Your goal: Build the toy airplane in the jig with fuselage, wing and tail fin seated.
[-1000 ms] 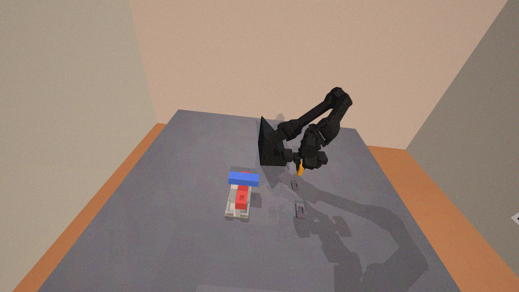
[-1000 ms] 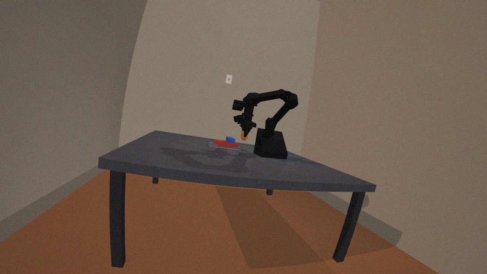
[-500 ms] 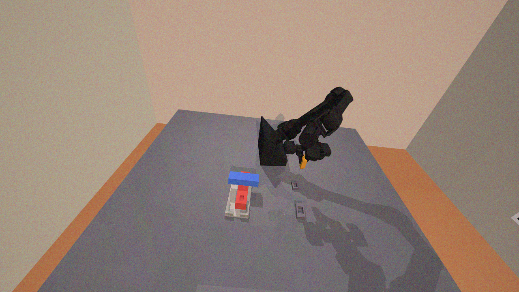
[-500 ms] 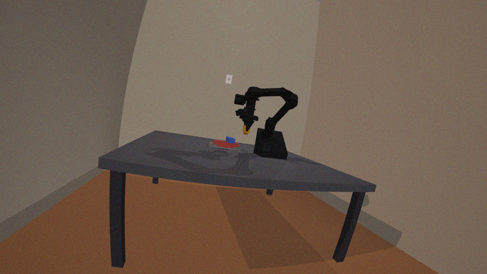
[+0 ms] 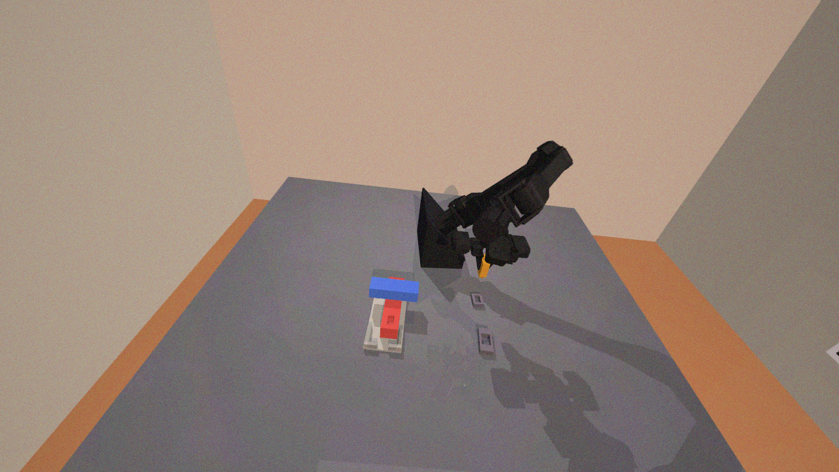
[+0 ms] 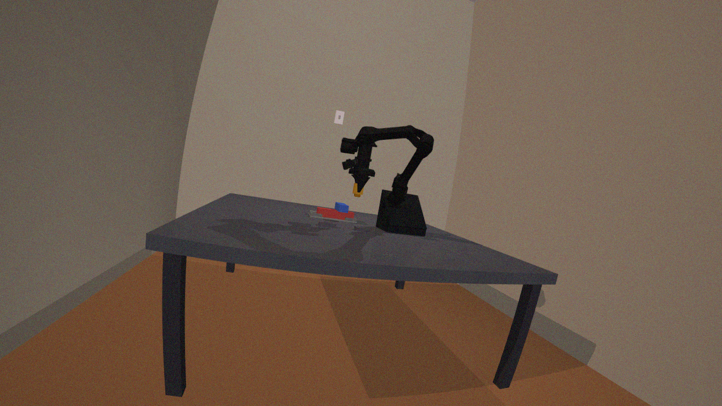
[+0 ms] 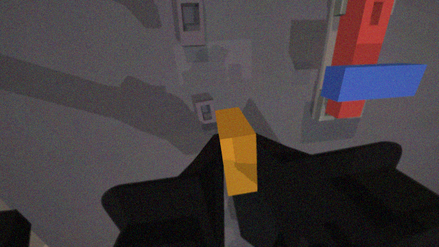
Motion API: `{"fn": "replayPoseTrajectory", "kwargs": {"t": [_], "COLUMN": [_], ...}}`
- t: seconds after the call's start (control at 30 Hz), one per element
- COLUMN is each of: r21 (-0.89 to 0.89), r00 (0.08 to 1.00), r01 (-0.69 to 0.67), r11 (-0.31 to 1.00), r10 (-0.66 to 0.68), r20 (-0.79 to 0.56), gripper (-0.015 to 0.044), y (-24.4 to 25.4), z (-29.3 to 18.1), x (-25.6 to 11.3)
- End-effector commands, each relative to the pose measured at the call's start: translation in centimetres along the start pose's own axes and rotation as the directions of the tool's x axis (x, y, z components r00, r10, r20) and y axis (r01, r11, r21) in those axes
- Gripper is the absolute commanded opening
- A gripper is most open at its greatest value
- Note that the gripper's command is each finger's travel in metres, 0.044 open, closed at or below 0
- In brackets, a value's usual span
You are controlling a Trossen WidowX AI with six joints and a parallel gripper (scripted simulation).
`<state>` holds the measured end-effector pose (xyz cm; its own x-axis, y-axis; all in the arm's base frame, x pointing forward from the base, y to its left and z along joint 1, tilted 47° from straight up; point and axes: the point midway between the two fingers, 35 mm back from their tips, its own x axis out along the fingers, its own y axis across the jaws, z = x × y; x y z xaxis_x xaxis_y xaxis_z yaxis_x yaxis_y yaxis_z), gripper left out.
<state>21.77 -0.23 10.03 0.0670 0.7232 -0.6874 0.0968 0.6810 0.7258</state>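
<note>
My gripper [image 5: 481, 261] [image 6: 358, 188] [image 7: 230, 137] is shut on the orange tail fin [image 5: 484, 269] [image 6: 355, 190] [image 7: 240, 151] and holds it upright, raised above the table. The red fuselage [image 5: 389, 331] [image 6: 328, 213] [image 7: 368, 53] lies in the pale cradle [image 5: 382, 351] [image 7: 326, 55] and looks flat. The blue wing [image 5: 393, 288] [image 6: 341, 207] [image 7: 381, 82] lies across the fuselage; its tab is hidden. An empty socket shows on the fuselage top towards the end away from the arm's base. The fin is off to the side of the cradle, away from that socket.
A small grey holder [image 5: 480, 305] [image 7: 207, 121] stands empty below and beyond the fin. A larger grey holder [image 5: 486, 351] [image 7: 193, 38] stands empty farther from the base. The arm's black base [image 5: 436, 255] [image 6: 401, 217] stands behind the cradle.
</note>
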Motion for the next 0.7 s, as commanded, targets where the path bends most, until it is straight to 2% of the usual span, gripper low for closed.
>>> {"fn": "replayPoseTrajectory", "kwargs": {"t": [0.0, 0.67], "r21": [-0.004, 0.012], "r00": [1.000, 1.000], "r01": [0.007, 0.011], "r11": [1.000, 1.000], "r10": [-0.007, -0.011], "r20": [0.002, 0.004], "gripper": [0.0000, 0.0000], "y": [-0.9, -5.3], "z": [0.8, 4.2], "x": [-0.1, 0.1]}}
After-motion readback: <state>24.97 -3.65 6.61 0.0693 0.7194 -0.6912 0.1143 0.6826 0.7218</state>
